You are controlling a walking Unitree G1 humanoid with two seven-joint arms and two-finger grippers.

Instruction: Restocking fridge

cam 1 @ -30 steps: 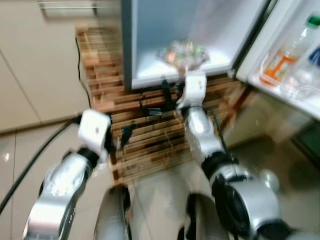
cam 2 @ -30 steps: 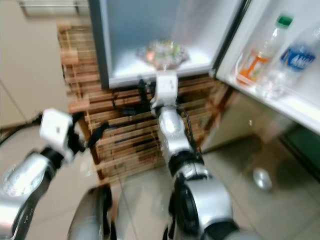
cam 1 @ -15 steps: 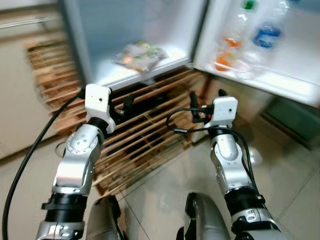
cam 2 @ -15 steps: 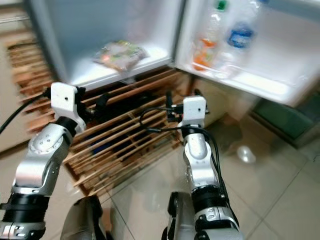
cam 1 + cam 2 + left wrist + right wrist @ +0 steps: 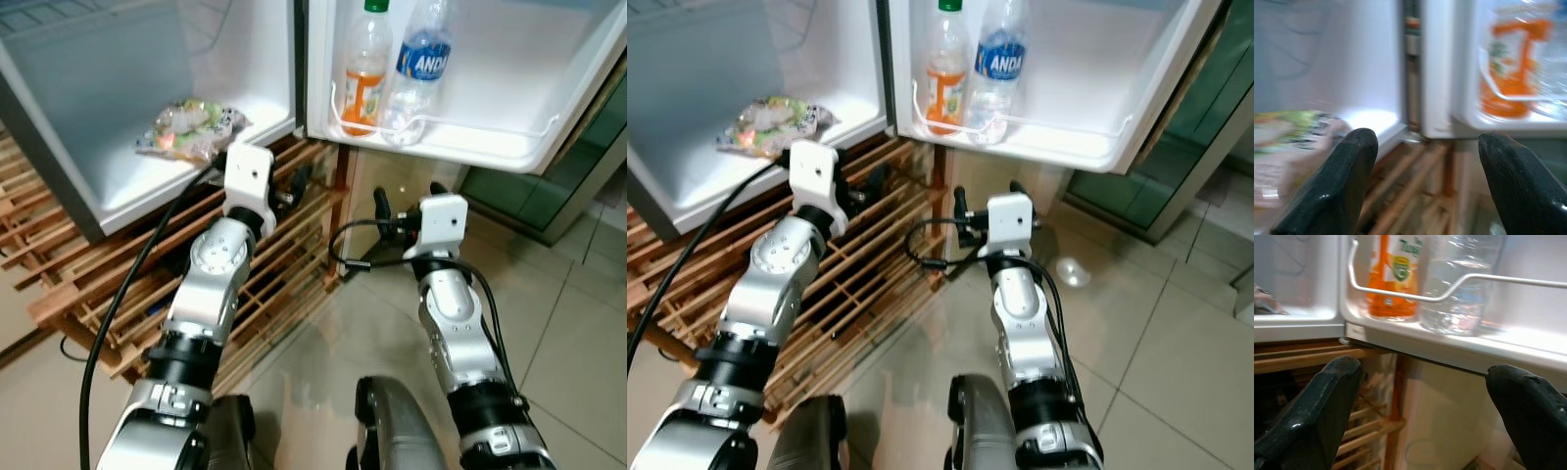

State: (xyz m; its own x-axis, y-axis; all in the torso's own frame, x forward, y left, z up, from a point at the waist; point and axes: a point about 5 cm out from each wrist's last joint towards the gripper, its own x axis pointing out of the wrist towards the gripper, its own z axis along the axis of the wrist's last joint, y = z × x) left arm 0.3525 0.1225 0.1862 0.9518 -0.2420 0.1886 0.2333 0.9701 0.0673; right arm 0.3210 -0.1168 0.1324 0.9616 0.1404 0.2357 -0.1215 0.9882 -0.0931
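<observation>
The fridge (image 5: 98,108) is standing open across the top of the frame, its grey-white compartment at upper left and its door (image 5: 509,108) swung wide at upper right. A plastic-wrapped packet of food (image 5: 191,129) is lying flat on the compartment floor, close to the front lip, probably left within easy reach rather than pushed deep. In the door rack (image 5: 431,137), an orange drink bottle (image 5: 364,69) and a clear water bottle (image 5: 419,70) are standing upright side by side and touching; a thin white rail across their fronts is keeping them from tipping when the door swings.

The left gripper (image 5: 294,186) is hovering at centre frame, just under the compartment's lower edge and in front of the slatted wooden rack (image 5: 88,284) carrying the fridge; its fingers (image 5: 1332,196) are spread wide with nothing between them. The right gripper (image 5: 397,211) is hanging below the door rack, right of centre, its fingers (image 5: 1308,411) likewise wide apart and empty, pointing up at the two bottles.

With both grippers empty, no item is being carried, so I judge the robot is between loads. A small pale object (image 5: 1073,271) is lying on the tiled floor (image 5: 578,323) at the right; I cannot tell what it is.
</observation>
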